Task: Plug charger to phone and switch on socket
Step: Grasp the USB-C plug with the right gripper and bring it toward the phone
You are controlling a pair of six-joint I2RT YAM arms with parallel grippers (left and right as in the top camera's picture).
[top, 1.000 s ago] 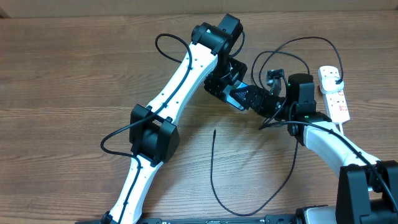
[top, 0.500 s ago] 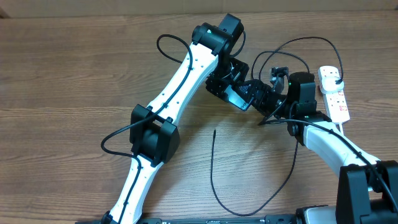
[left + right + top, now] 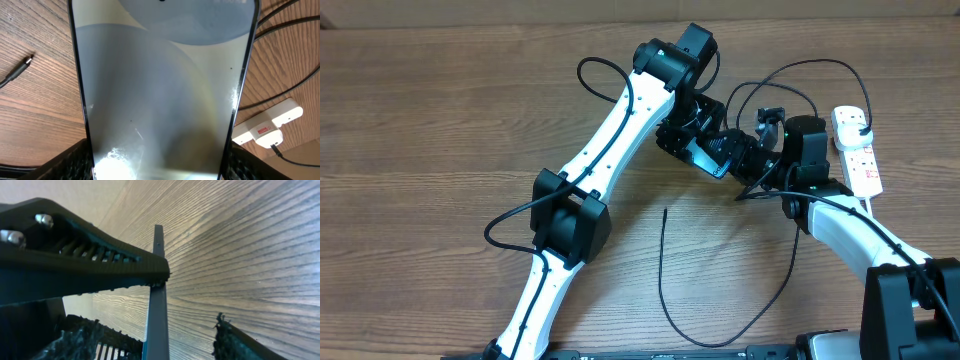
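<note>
The phone (image 3: pixel 160 85) fills the left wrist view, screen pale grey with glare. My left gripper (image 3: pixel 160 162) is shut on its two long edges and holds it above the table (image 3: pixel 692 138). In the right wrist view the phone (image 3: pixel 157 305) shows edge-on between my right gripper's (image 3: pixel 155 337) spread fingers, untouched on the right side. The right gripper (image 3: pixel 738 155) is open next to the left one. The charger (image 3: pixel 662 290) loops over the table, its connector tip (image 3: pixel 665 212) lying free (image 3: pixel 27 61). The white socket (image 3: pixel 860 160) lies at the far right.
The socket also shows in the left wrist view (image 3: pixel 265 127) with a black lead going into it. Black cable loops (image 3: pixel 800 75) arch between the grippers and the socket. The left arm (image 3: pixel 590 170) crosses the table's middle.
The left gripper has shifted the phone slightly right. The right gripper has closed in around the phone's end.
</note>
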